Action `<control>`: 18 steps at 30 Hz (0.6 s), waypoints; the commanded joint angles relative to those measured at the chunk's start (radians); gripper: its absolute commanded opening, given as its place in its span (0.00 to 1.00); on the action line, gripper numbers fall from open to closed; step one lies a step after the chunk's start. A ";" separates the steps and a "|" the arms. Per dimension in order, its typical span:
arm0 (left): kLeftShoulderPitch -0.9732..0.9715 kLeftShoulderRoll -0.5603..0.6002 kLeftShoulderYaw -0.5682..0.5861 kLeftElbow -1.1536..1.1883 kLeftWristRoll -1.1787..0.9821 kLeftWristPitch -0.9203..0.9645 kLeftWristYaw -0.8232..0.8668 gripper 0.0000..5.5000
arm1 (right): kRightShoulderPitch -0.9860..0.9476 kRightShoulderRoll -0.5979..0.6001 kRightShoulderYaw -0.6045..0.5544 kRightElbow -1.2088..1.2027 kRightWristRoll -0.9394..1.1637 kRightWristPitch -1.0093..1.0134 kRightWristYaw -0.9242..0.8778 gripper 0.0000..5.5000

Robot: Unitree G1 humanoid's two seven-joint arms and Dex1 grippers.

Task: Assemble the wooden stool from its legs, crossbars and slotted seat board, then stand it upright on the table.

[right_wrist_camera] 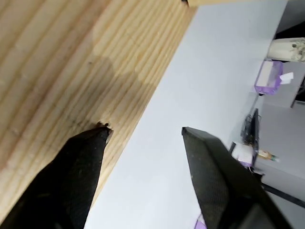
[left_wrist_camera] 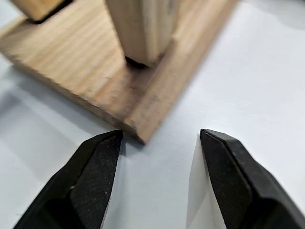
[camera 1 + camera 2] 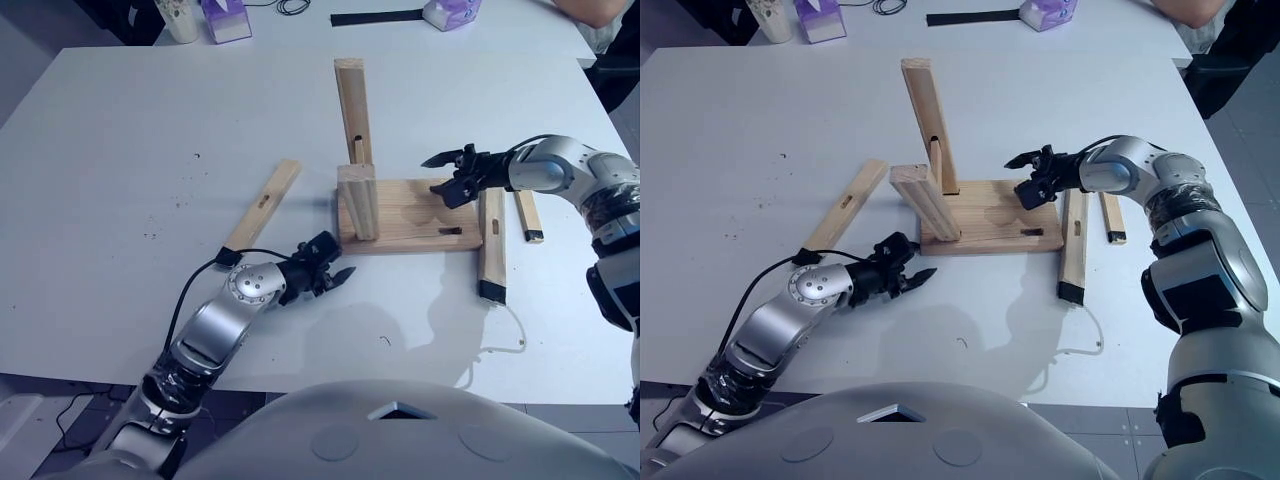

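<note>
At table centre, flat pale slotted wooden seat board [image 3: 420,215] lies, two square wooden legs [image 3: 352,110] slotted upright. Left gripper [image 3: 340,274] spread at near corner, likely bracing; right gripper [image 3: 438,172] spread over far edge, empty.

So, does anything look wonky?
Nothing broken, just half-built: only the near leg and far leg stand in the seat board; the left leg and right leg lie loose on the table.
</note>
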 commanded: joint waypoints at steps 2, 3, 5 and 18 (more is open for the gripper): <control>-0.039 0.031 0.060 0.129 0.067 0.008 0.057 0.55 | 0.115 -0.026 0.016 -0.093 0.164 -0.029 0.278 0.52; -0.051 0.034 0.073 0.144 0.073 0.002 0.062 0.55 | 0.137 -0.030 0.012 -0.135 0.223 -0.011 0.333 0.52; -0.069 0.036 0.091 0.164 0.082 -0.009 0.068 0.55 | 0.195 -0.037 0.003 -0.259 0.354 0.065 0.439 0.52; -0.091 -0.003 0.077 0.195 0.107 -0.045 0.064 0.55 | 0.437 -0.086 -0.180 -0.953 0.737 0.705 0.616 0.52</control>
